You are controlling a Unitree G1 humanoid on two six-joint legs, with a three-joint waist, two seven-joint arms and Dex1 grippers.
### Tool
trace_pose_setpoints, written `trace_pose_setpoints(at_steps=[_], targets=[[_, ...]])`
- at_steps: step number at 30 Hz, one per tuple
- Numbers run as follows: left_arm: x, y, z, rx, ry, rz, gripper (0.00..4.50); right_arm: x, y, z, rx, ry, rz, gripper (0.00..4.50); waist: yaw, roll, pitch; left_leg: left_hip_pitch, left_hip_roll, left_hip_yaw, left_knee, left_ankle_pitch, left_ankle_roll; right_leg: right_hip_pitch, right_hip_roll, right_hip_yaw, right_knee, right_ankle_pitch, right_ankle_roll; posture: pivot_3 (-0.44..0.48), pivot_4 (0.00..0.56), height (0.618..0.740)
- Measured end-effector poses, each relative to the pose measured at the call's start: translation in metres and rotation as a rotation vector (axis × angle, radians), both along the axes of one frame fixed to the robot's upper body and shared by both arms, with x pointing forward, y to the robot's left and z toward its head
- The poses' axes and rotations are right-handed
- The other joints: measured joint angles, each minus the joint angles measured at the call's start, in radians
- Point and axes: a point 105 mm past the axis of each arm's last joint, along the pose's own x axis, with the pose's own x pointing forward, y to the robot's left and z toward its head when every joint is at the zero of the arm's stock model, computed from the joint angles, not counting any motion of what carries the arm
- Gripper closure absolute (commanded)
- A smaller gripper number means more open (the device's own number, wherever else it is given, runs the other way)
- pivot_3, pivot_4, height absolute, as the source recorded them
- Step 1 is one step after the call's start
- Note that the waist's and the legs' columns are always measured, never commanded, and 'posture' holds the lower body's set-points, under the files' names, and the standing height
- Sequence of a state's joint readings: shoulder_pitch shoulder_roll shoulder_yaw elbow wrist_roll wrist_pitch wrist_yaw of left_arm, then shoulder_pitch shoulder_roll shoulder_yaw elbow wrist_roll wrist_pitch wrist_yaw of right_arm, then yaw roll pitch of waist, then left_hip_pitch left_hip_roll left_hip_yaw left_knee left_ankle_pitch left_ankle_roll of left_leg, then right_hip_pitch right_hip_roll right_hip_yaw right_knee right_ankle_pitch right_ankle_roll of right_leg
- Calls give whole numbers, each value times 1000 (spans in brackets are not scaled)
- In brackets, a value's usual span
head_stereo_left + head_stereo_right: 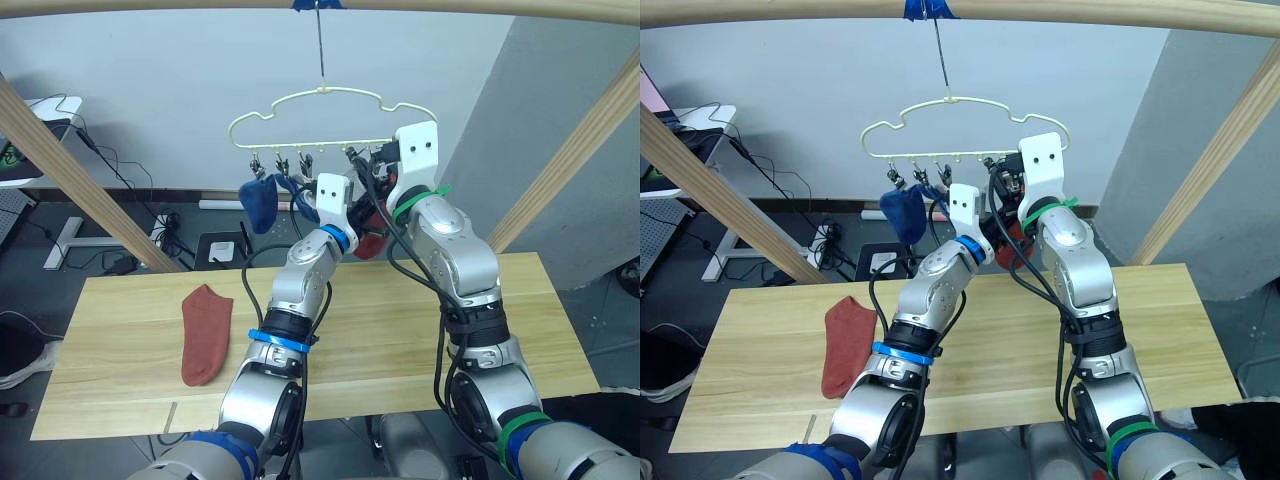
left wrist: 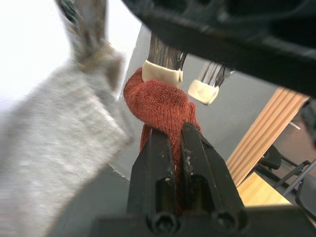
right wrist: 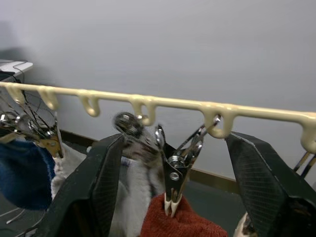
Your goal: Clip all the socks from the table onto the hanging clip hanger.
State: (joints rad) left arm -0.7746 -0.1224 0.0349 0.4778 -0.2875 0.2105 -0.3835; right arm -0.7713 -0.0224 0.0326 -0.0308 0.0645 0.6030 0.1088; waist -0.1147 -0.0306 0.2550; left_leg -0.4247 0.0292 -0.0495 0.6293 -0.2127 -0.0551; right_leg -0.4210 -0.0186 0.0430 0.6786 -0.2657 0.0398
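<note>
The pale yellow clip hanger (image 1: pixel 330 95) hangs from the top pole above the table (image 1: pixel 400 330). A blue sock (image 1: pixel 260 200) and a grey sock (image 2: pixel 54 148) hang from its clips. My left gripper (image 2: pixel 170 133) is shut on a rust red sock (image 2: pixel 163 106), held up under the hanger. A silver clip (image 3: pixel 172 177) is closed on that sock's top edge. My right gripper (image 3: pixel 177 168) is open, one finger on each side of that clip. Another rust red sock (image 1: pixel 205 333) lies flat on the table's left part.
Thick wooden poles slant down at the left (image 1: pixel 60 165) and right (image 1: pixel 575 160) of the table, and one (image 1: pixel 450 5) runs across the top. Cables and a power strip (image 1: pixel 165 232) lie on the floor behind the table.
</note>
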Motion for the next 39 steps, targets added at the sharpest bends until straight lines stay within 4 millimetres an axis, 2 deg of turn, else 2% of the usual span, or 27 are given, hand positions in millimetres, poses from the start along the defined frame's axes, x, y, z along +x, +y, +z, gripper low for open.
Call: trace_pose_setpoints(at_steps=[1,10,21,26,33,34,39], targets=[[0,0,0,0,-1,1,4500,-3,0,-1,4,4,4,1112,0,0,0,0,0,0,0,0,0,0,0,0,0,0,0,-194,242,740],[1,1,1,7,-7,15,2047,-24,-3,-5,11,27,44,1067,0,0,0,0,0,0,0,0,0,0,0,0,0,0,0,-199,241,740],[0,0,0,32,-25,4,2047,-45,-15,-4,-26,10,67,1067,0,0,0,0,0,0,0,0,0,0,0,0,0,0,0,-205,237,740],[-7,7,-12,112,-52,-39,2047,-51,-21,-5,-44,-2,56,1067,-3,0,0,0,0,0,0,0,0,0,0,0,0,0,0,-208,236,740],[-29,21,-5,237,-184,-157,2047,-48,-31,-5,-73,-12,-14,1067,-3,0,0,0,0,0,0,0,0,0,0,0,1,0,0,-204,235,740],[-37,25,-3,261,-206,-204,2047,-47,-33,-5,-70,-16,-25,1067,-6,0,0,0,0,0,0,0,0,0,0,0,1,0,0,-204,235,740],[-57,51,8,318,-234,-301,2047,-45,-41,-3,-48,-19,-75,1067,-16,0,0,1,0,-1,0,0,0,0,0,0,1,0,0,-197,234,740]])
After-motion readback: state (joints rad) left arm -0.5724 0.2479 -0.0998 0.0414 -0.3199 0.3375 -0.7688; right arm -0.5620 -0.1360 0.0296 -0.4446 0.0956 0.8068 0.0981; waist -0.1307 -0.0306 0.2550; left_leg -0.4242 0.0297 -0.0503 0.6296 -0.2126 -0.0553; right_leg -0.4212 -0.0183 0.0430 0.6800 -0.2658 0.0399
